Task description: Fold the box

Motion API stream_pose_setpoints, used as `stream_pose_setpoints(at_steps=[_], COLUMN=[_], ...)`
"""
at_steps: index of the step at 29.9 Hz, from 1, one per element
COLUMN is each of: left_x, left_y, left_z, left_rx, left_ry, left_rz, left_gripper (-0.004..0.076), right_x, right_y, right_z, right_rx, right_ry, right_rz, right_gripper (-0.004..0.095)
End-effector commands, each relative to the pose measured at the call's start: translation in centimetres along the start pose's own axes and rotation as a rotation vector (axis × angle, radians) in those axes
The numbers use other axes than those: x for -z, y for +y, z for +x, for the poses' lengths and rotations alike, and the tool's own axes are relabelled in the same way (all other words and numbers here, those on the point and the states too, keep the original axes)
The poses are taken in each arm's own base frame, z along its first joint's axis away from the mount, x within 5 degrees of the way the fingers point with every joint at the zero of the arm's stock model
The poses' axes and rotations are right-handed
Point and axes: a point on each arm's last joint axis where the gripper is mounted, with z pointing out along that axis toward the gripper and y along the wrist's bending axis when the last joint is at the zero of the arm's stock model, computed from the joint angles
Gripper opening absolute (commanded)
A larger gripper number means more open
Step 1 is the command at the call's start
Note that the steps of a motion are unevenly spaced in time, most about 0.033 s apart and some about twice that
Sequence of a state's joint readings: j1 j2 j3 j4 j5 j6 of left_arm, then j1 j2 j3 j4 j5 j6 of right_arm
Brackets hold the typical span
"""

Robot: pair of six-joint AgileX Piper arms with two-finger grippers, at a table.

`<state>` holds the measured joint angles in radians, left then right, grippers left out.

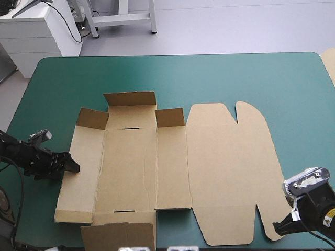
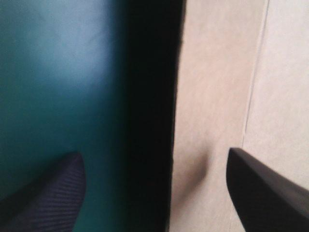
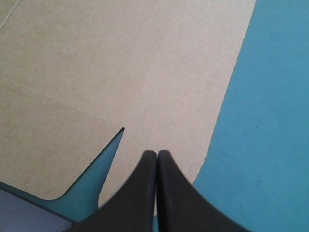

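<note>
The brown box point(image 1: 172, 172) lies spread on the teal-green cover, its broad lid panel point(image 1: 230, 172) flat to the right. Three short flaps point(image 1: 130, 98) stand up along the far side, and the left wall panel point(image 1: 81, 172) is slightly raised. My left gripper point(image 1: 73, 166) is open at that panel's outer edge; in the left wrist view the gripper point(image 2: 154, 154) straddles the edge, with board point(image 2: 217, 96) toward one finger and cover toward the other. My right gripper point(image 1: 277, 227) is shut by the lid's near right corner, its tips point(image 3: 157, 153) well above the board point(image 3: 120, 63) beside a notch.
The table's near edge runs close behind my right gripper. A near flap point(image 1: 118, 235) of the box reaches almost to that edge. A pale sheet edge point(image 1: 330, 63) shows at the table's far right side. Bare teal-green cover point(image 1: 172, 73) lies beyond the box.
</note>
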<state>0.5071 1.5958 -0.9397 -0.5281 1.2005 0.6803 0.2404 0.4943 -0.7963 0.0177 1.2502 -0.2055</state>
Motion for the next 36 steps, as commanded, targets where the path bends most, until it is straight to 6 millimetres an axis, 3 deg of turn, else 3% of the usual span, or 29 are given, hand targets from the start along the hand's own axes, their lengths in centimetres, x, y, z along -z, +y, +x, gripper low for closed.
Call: stream_pose_setpoints(at_steps=[1,9,18,22,29,36], left_x=[-0.2,-2.7,-3.0,-3.0,-3.0,-2.9], left_y=[-1.5,-1.7,-1.9,-1.9,-1.9,-2.1], left_z=[1.5,3.8,4.0,4.0,4.0,3.7], left_rx=[0.003,0.068,0.084,0.087,0.088,0.096], left_ry=[0.035,0.095,0.094,0.093,0.091,0.064], left_rz=[0.128,0.22,0.242,0.244,0.243,0.269], left_gripper=[0.0584,0.0584,0.0569,0.0429,0.0001,-0.0005], right_x=[0.6,0.6,0.6,0.6,0.6,0.6], right_y=[-0.3,-0.3,-0.3,-0.3,-0.3,-0.3], right_z=[-0.9,-1.0,-1.1,-1.1,-1.1,-1.1], right_rx=[0.01,0.01,0.009,0.009,0.009,0.009], right_ry=[-0.071,-0.084,-0.09,-0.09,-0.09,-0.09], right_rz=[0.027,0.03,0.03,0.03,0.03,0.03], right_gripper=[-0.0015,-0.0016,-0.0016,-0.0015,-0.0015,-0.0016])
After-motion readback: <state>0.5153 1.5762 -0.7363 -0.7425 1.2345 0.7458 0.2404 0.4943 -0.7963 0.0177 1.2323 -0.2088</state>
